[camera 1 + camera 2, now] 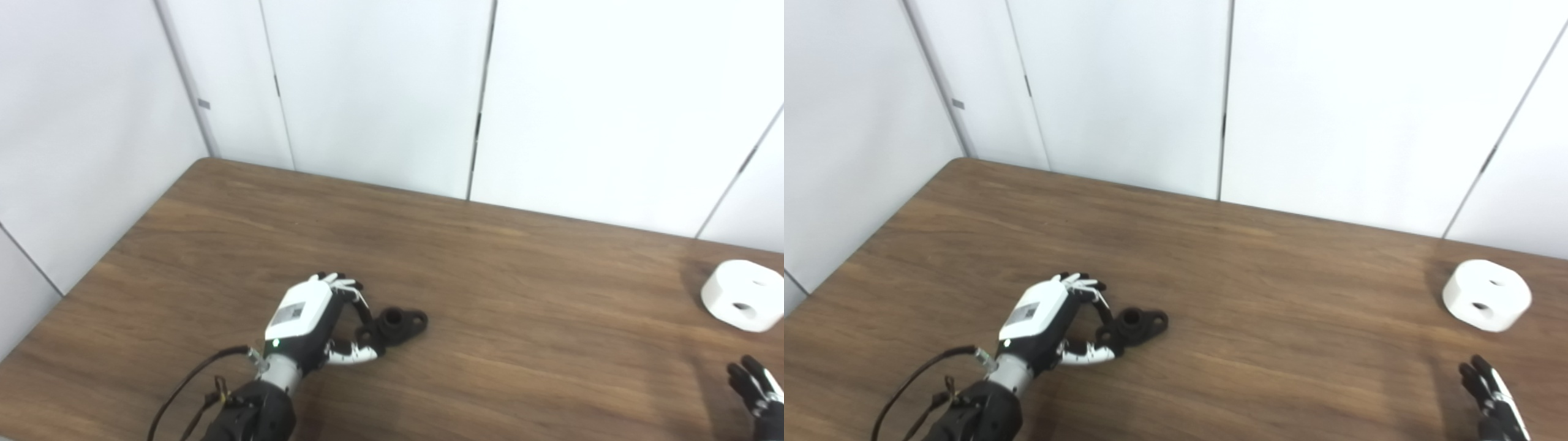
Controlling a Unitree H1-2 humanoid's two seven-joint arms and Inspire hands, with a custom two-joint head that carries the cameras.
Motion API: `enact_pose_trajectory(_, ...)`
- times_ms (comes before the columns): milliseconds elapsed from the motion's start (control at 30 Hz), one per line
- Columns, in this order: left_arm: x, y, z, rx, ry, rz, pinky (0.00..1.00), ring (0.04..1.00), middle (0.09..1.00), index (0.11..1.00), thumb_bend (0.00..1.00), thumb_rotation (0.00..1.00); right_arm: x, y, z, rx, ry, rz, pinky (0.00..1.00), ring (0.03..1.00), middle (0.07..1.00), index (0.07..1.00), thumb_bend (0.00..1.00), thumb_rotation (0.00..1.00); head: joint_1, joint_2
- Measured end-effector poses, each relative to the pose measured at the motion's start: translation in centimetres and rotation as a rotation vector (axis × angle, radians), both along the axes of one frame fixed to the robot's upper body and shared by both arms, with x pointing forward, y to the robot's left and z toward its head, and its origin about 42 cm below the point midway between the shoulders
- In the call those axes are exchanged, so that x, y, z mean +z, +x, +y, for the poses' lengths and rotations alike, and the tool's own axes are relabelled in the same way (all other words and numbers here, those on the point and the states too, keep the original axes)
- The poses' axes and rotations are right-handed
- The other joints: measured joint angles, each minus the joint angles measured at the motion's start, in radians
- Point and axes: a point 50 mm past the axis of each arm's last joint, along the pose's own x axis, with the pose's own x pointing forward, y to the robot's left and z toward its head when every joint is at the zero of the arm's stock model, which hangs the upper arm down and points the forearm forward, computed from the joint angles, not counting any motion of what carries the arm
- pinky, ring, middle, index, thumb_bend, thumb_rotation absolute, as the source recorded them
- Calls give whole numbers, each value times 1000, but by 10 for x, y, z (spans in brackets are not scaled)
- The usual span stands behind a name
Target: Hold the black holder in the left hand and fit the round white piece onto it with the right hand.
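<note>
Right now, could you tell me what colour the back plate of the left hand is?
White, on the left hand; left eye view shows it best.

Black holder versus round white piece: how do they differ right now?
The black holder is dark, flat and lobed; the round white piece is a thick white puck. The holder sits at the left robot hand's fingers; the white piece lies untouched beyond the right robot hand. Both rest on the table.
</note>
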Motion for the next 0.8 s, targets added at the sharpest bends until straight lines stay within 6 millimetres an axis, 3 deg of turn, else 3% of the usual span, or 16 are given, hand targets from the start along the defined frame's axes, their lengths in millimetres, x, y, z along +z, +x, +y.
enact_pose_trajectory(267,-7,-26,-22,-103,-16,1,1000,961,852,488,517,45,1,-5,13,12,2,6,1000,945,922,942,525,1000,-66,29)
enact_pose_trajectory(467,-9,-37,-31,-190,-8,23,1000,963,861,488,517,44,1,-8,18,15,-6,13,1000,936,919,944,498,1000,-136,58)
enact_pose_trajectory(800,-14,-47,-48,-318,-38,43,1000,965,871,490,513,42,2,-15,26,-9,-8,41,1000,928,908,937,534,1000,-210,106)
